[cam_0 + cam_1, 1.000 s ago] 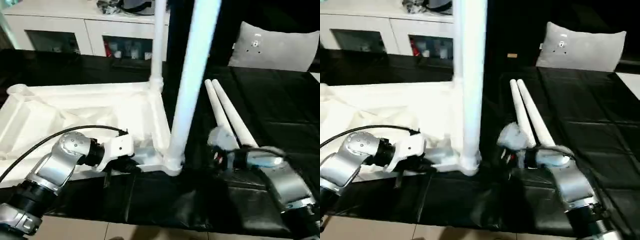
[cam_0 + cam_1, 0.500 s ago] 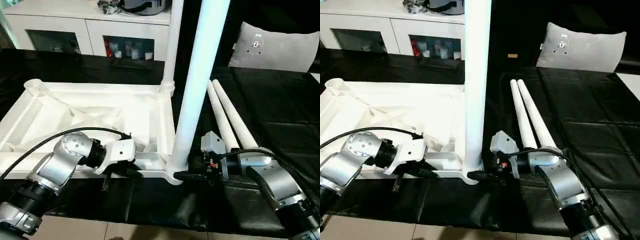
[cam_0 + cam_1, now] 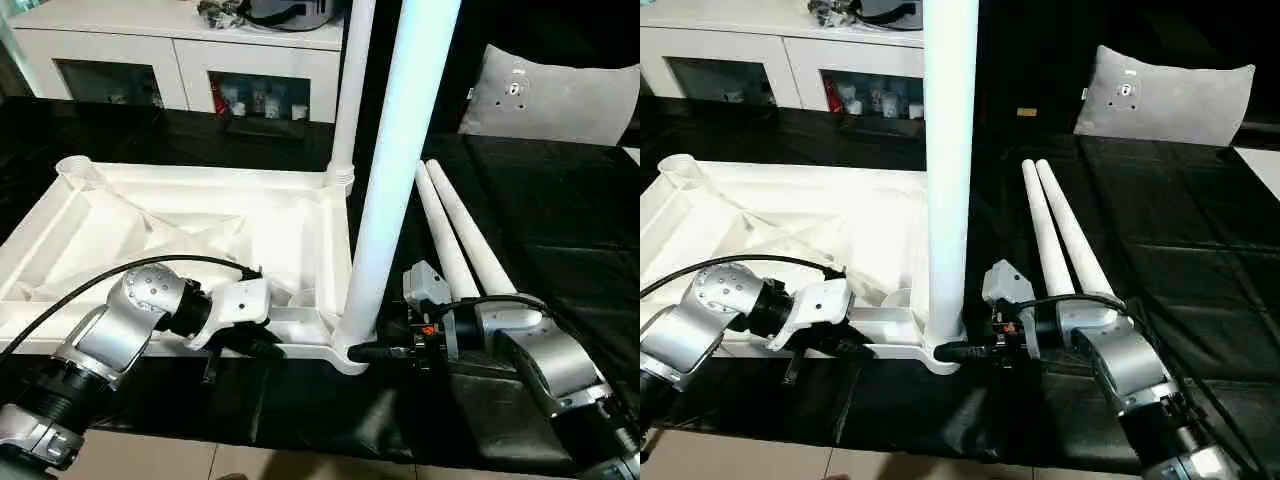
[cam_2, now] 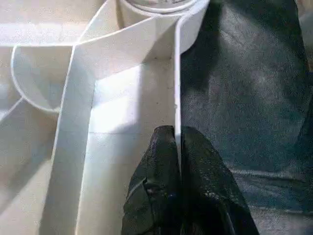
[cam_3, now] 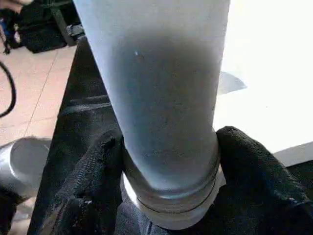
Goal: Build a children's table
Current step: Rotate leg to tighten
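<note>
The children's table top [image 3: 180, 215] lies upside down on a black surface, ribs up. One white leg [image 3: 395, 170] stands upright in the near right corner socket. A second leg [image 3: 350, 90] stands in the far right socket. Two loose legs [image 3: 460, 240] lie side by side to the right. My left gripper [image 4: 177, 147] is shut on the top's thin near rim wall, a little left of that corner. My right gripper [image 5: 168, 147] reaches in from the right at the near leg's base, its fingers [image 5: 98, 166] pressed against both sides of it.
A grey-white cushion [image 3: 560, 95] leans at the back right. A white cabinet [image 3: 170, 60] with glass doors stands behind the black surface. Tan floor [image 3: 300, 465] shows past the surface's near edge.
My right gripper has come in from the right to the near leg's base and narrowed its fingers around it. The left gripper has kept its hold on the rim. The camera has barely shifted.
</note>
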Available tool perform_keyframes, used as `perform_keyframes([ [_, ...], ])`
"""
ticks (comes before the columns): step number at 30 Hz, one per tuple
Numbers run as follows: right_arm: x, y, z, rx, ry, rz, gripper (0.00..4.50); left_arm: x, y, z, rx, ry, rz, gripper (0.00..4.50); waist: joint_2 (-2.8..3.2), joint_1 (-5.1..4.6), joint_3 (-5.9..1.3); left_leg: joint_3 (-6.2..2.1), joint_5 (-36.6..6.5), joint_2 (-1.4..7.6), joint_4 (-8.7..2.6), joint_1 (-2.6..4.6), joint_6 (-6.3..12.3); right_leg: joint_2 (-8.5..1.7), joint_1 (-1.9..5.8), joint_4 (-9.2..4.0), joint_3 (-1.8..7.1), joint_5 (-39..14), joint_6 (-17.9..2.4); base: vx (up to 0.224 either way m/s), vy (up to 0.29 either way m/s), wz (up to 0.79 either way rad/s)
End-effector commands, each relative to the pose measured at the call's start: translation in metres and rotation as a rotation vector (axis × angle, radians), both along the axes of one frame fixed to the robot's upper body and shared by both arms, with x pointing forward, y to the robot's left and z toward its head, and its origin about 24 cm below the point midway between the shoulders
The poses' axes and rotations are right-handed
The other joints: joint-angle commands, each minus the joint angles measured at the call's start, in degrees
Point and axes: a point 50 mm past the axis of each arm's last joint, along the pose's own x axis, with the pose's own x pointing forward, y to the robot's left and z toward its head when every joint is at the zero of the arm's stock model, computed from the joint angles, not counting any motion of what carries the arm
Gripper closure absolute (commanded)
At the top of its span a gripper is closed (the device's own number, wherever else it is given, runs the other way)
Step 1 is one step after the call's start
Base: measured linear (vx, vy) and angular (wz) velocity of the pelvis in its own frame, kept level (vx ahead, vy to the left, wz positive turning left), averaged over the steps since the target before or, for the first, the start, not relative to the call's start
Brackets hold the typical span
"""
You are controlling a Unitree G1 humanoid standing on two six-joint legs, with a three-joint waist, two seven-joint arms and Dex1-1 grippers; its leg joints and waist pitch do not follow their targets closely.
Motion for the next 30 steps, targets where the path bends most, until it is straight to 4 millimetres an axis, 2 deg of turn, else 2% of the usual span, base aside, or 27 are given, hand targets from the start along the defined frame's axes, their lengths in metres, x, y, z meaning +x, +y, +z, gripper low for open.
perform_keyframes([
  [1, -0.002, 0.013, -0.002, 0.021, 0.023, -0.014, 1.86, 0.007, -0.010, 0.010, -0.059, -0.055, 0.068, 4.50, 0.39, -0.21, -3.62, -0.01, -10.21, 0.96, -4.00, 0.07, 0.86, -3.60, 3.00, -4.61, 2.41, -12.16, -11.93, 0.000, 0.000, 0.00],
  [2, 0.000, 0.021, -0.004, 0.032, 0.019, -0.087, 1.86, 0.011, -0.014, 0.011, -0.090, -0.064, 0.147, 4.50, 0.55, -0.32, -3.46, 0.00, -11.48, 0.96, -4.09, 0.23, 0.22, -3.63, 2.78, -4.89, 2.44, -14.79, -11.32, 0.000, 0.000, 0.00],
  [3, 0.001, 0.023, -0.005, 0.034, 0.019, -0.101, 1.86, 0.011, -0.015, 0.012, -0.096, -0.065, 0.158, 4.50, 0.48, -0.38, -3.46, -0.03, -11.97, 0.88, -4.07, 0.26, -0.08, -3.63, 2.77, -4.97, 2.39, -16.17, -10.97, 0.000, 0.000, 0.00],
  [4, 0.005, 0.033, -0.008, 0.045, 0.022, -0.196, 1.86, 0.015, -0.021, 0.014, -0.131, -0.073, 0.232, 4.50, 0.43, -0.39, -3.46, -0.06, -12.54, 0.79, -4.05, 0.40, -0.55, -3.67, 2.69, -5.27, 2.40, -18.74, -10.06, 0.000, 0.000, 0.00],
  [5, 0.010, 0.040, -0.011, 0.057, 0.032, -0.272, 1.86, 0.017, -0.027, 0.014, -0.154, -0.080, 0.284, 4.50, 0.38, -0.72, -3.50, -0.29, -12.03, 0.69, -4.19, 0.04, -0.97, -3.71, 2.86, -5.26, 2.26, -19.58, -9.52, 0.000, 0.000, 0.00],
  [6, 0.012, 0.045, -0.012, 0.063, 0.040, -0.323, 1.87, 0.019, -0.030, 0.015, -0.169, -0.084, 0.320, 4.50, 0.53, -1.22, -3.47, -0.34, -11.93, 0.67, -4.31, -0.10, -1.48, -3.61, 2.71, -5.29, 2.21, -20.11, -9.08, 0.000, 0.000, 0.00],
  [8, 0.016, 0.053, -0.014, 0.079, 0.050, -0.393, 1.87, 0.023, -0.038, 0.016, -0.185, -0.094, 0.384, 4.50, 0.39, -1.60, -3.56, -0.49, -12.22, 0.49, -4.20, -0.13, -1.56, -3.67, 2.84, -5.52, 2.08, -21.22, -8.49, 0.000, 0.000, 0.00],
  [9, 0.018, 0.055, -0.014, 0.079, 0.053, -0.415, 1.87, 0.025, -0.040, 0.016, -0.189, -0.103, 0.405, 4.50, 0.45, -1.58, -3.66, -0.41, -11.89, 0.52, -4.10, -0.07, -1.35, -3.64, 2.83, -5.54, 2.20, -20.61, -8.38, 0.000, 0.000, 0.00],
  [10, 0.022, 0.063, -0.016, 0.083, 0.062, -0.486, 1.87, 0.030, -0.049, 0.017, -0.210, -0.127, 0.484, 4.50, 0.63, -1.64, -3.65, -0.26, -11.59, 0.62, -4.00, 0.13, -0.94, -3.56, 2.48, -5.54, 2.39, -19.11, -8.87, 0.000, 0.000, 0.00],
  [11, 0.024, 0.067, -0.016, 0.084, 0.069, -0.524, 1.87, 0.033, -0.054, 0.018, -0.223, -0.139, 0.532, 4.50, 0.83, -1.75, -3.71, -0.21, -10.83, 0.63, -3.95, 0.04, -1.06, -3.45, 2.50, -5.33, 2.38, -16.70, -9.82, 0.000, 0.000, 0.00],
  [12, 0.026, 0.070, -0.016, 0.084, 0.076, -0.553, 1.87, 0.037, -0.058, 0.019, -0.238, -0.158, 0.579, 4.50, 0.64, -1.72, -3.82, -0.19, -9.89, 0.56, -3.88, -0.06, -0.97, -3.40, 2.69, -5.23, 2.35, -14.76, -10.25, 0.000, 0.000, 0.00],
  [16, 0.030, 0.078, -0.017, 0.063, 0.075, -0.633, 1.87, 0.044, -0.072, 0.024, -0.264, -0.210, 0.683, 4.50, 0.84, -1.26, -4.09, -0.19, -8.04, 0.47, -3.79, -0.13, -0.09, -3.27, 2.95, -4.85, 2.35, -10.16, -10.43, 0.000, 0.000, 0.00],
  [17, 0.030, 0.079, -0.017, 0.067, 0.070, -0.636, 1.52, 0.044, -0.076, 0.025, -0.264, -0.214, 0.688, 4.50, 0.83, -1.35, -4.16, -0.11, -7.54, 0.45, -3.74, -0.23, 0.24, -3.28, 3.03, -4.72, 2.44, -8.58, -10.79, 0.000, 0.000, 0.00],
  [19, 0.029, 0.072, -0.019, 0.050, 0.033, -0.638, 1.17, 0.042, -0.077, 0.024, -0.244, -0.224, 0.666, 4.50, 0.94, -1.10, -4.21, -0.10, -6.99, 0.45, -3.70, -0.27, 0.71, -3.34, 3.13, -4.69, 2.40, -7.42, -10.91, 0.000, 0.000, 0.00],
  [22, 0.029, 0.062, -0.021, 0.052, 0.023, -0.677, 1.06, 0.042, -0.071, 0.022, -0.219, -0.230, 0.646, 4.50, 1.15, -1.07, -4.20, -0.15, -6.89, 0.51, -3.79, -0.39, 1.20, -3.36, 3.30, -4.62, 2.32, -5.91, -10.99, 0.000, 0.000, 0.00],
  [23, 0.030, 0.056, -0.021, 0.055, 0.011, -0.691, 0.92, 0.041, -0.067, 0.021, -0.207, -0.234, 0.637, 4.50, 1.34, -1.44, -4.13, -0.36, -7.53, 0.44, -3.96, -0.70, 1.18, -3.36, 3.58, -4.62, 2.15, -6.39, -10.83, 0.000, 0.000, 0.00],
  [24, 0.030, 0.055, -0.021, 0.054, 0.009, -0.691, 0.72, 0.041, -0.067, 0.021, -0.206, -0.234, 0.636, 4.50, 1.28, -1.67, -4.27, -0.30, -7.57, 0.49, -3.83, -0.74, 1.32, -3.53, 3.49, -4.83, 2.18, -6.81, -10.74, 0.000, 0.000, 0.00],
  [26, 0.029, 0.043, -0.018, 0.044, -0.054, -0.688, 0.70, 0.040, -0.057, 0.019, -0.187, -0.241, 0.612, 4.50, 1.53, -1.74, -4.35, -0.24, -6.60, 0.53, -3.64, -0.60, 1.66, -3.46, 3.33, -4.72, 2.31, -4.66, -11.63, 0.000, 0.000, 0.00],
  [27, 0.028, 0.039, -0.017, 0.036, -0.083, -0.668, 0.70, 0.039, -0.053, 0.017, -0.182, -0.240, 0.595, 4.50, 1.76, -1.47, -4.56, -0.27, -5.57, 0.54, -3.46, -0.62, 1.93, -3.42, 3.47, -4.40, 2.30, -2.11, -12.22, 0.000, 0.000, 0.00],
  [28, 0.028, 0.039, -0.017, 0.036, -0.083, -0.668, 0.50, 0.039, -0.053, 0.017, -0.182, -0.240, 0.595, 4.50, 1.76, -1.47, -4.56, -0.27, -5.57, 0.54, -3.46, -0.62, 1.93, -3.42, 3.47, -4.40, 2.30, -2.11, -12.22, 0.000, 0.000, 0.00],
  [29, 0.026, 0.031, -0.015, 0.028, -0.128, -0.624, 0.35, 0.036, -0.047, 0.014, -0.166, -0.228, 0.563, 4.50, 1.98, -1.16, -4.46, -0.16, -5.01, 0.63, -3.42, -0.46, 2.30, -3.32, 3.23, -4.16, 2.28, -0.21, -13.08, 0.000, 0.000, 0.00],
  [30, 0.026, 0.031, -0.015, 0.028, -0.128, -0.624, 0.28, 0.036, -0.047, 0.014, -0.166, -0.228, 0.563, 4.50, 1.96, -1.02, -4.53, -0.15, -4.85, 0.62, -3.35, -0.62, 2.50, -3.35, 3.44, -3.93, 2.29, 0.73, -13.26, 0.000, 0.000, 0.00],
])
